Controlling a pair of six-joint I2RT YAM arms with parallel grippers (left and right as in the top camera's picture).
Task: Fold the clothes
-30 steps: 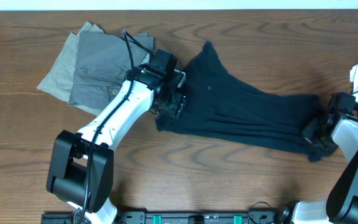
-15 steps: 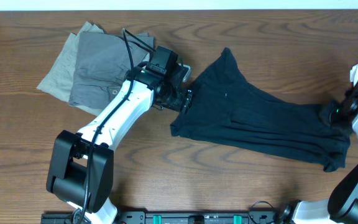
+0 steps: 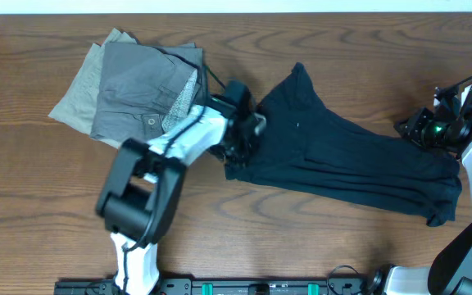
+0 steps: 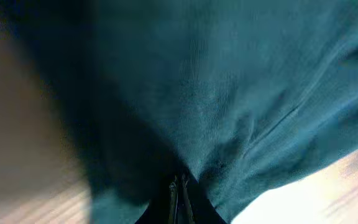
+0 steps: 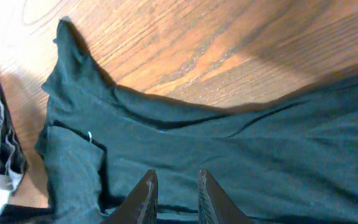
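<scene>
Pinches left end of black trousers (image 3: 359, 168) in fully closed left gripper (image 4: 179, 186). Spans table left to right, long axis running arm to arm. Hovers right gripper (image 5: 176, 179) over right end, slightly parted, empty. Farther back left: grey piece (image 3: 138, 90) stacked on khaki piece (image 3: 74, 97).

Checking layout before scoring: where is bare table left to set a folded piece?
Bare table lies behind the black trousers, and along the front edge below them. Crowded at centre-left, where the left gripper meets the trousers beside the grey piece.

Left end effector (image 4: 180, 194) clamped black trousers (image 3: 359, 168); right end effector (image 5: 174, 183) released.
</scene>
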